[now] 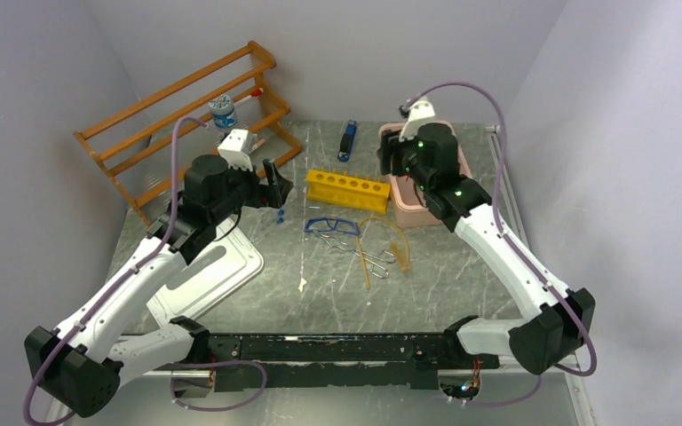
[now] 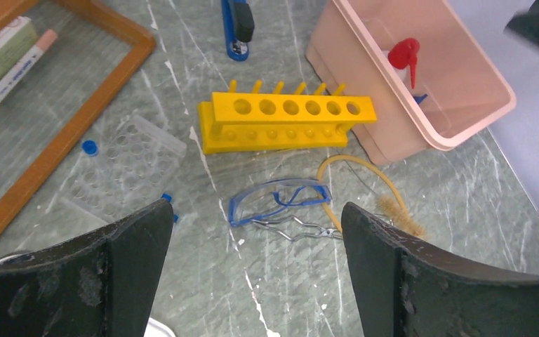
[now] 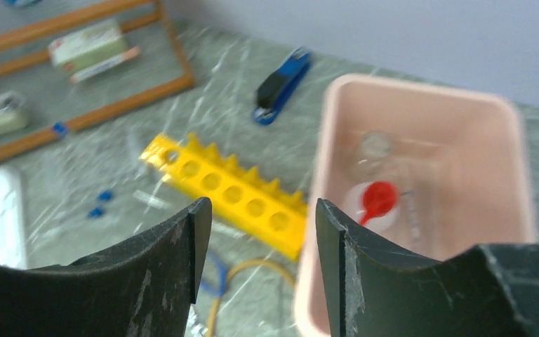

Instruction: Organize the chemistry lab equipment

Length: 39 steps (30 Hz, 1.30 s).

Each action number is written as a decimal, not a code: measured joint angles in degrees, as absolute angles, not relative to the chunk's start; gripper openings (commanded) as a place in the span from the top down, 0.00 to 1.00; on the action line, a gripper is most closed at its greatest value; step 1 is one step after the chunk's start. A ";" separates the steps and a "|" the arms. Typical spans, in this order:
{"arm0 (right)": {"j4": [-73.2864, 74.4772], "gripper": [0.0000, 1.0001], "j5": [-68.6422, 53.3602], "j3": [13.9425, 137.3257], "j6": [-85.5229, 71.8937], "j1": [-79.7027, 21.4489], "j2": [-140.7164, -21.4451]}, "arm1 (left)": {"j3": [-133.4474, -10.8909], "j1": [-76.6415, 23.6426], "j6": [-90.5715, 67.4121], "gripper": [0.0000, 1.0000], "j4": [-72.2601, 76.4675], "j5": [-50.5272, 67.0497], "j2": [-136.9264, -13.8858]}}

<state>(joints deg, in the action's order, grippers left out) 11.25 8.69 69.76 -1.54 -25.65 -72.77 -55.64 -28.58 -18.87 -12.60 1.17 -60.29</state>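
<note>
The blue-framed goggles [image 2: 277, 200] lie on the grey table with the metal tongs [image 2: 298, 228] just in front of them. Yellowish tubing [image 2: 365, 175] curves beside them. The red-capped squeeze bottle [image 3: 379, 200] lies inside the pink bin [image 3: 421, 88]. My left gripper [image 2: 256, 207] hangs open above the table, on the near left side of the goggles [image 1: 331, 226], with nothing between its jaws. My right gripper [image 3: 262, 203] is open and empty over the bin's left edge. Small blue-capped pieces [image 1: 280, 216] lie under the left gripper [image 1: 275, 185].
A yellow tube rack [image 1: 348, 189] stands between the arms. A blue stapler [image 1: 347, 139] lies behind it. The wooden shelf [image 1: 186, 115] fills the back left, and a white tray [image 1: 204, 275] sits near left. A clear well plate [image 2: 126, 161] and a bristle brush [image 2: 400, 217] lie on the table.
</note>
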 measured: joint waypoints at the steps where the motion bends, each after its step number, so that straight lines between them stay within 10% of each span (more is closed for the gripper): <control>1: 13.17 0.41 8.36 70.04 -2.28 -27.11 -72.71 | -55.64 -28.58 -19.09 0.04 -12.93 0.30 -59.72; 13: 25.10 0.53 12.88 65.25 -18.06 -43.75 -81.21 | -53.04 -28.58 -17.56 0.02 -10.44 -1.78 -51.33; 39: 24.60 0.69 20.62 60.73 -31.94 -44.71 -100.22 | -52.01 -28.58 -24.77 0.07 -9.93 4.38 -59.70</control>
<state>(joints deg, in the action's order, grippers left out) 24.60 20.62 60.73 -31.94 -44.71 -100.22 -52.01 -28.58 -24.77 -9.93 4.38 -59.70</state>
